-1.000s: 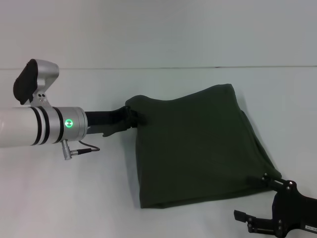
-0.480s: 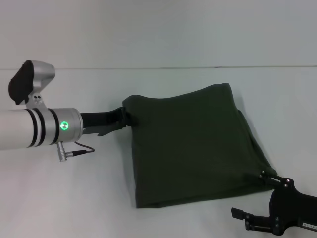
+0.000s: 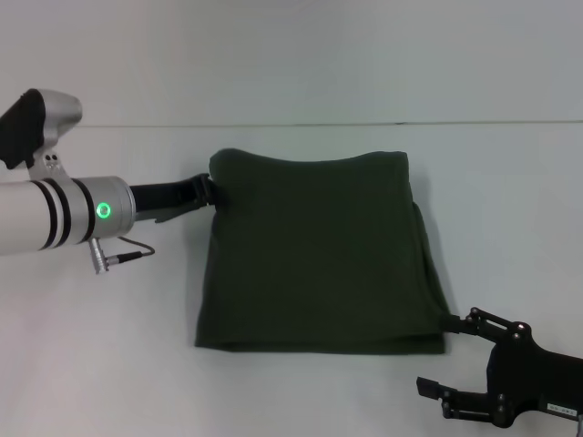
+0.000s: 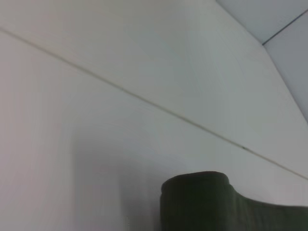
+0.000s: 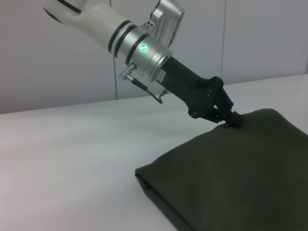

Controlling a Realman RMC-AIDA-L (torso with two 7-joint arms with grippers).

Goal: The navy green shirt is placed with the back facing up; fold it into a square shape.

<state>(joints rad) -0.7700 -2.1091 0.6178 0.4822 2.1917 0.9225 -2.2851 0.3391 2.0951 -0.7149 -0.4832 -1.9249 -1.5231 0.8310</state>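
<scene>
Navy green shirt lies folded, roughly square; L gripper pinches its 10 o'clock corner. R gripper sits at 5 o'clock, fingers spread, grasping nothing.

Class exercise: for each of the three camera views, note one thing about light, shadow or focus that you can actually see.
Head view: the navy green shirt reads as a flat dark mass under even light, and a green indicator glows on the left arm. Left wrist view: a soft grey shadow lies on the white table beside the shirt's corner. Right wrist view: the left gripper looks sharp.
</scene>
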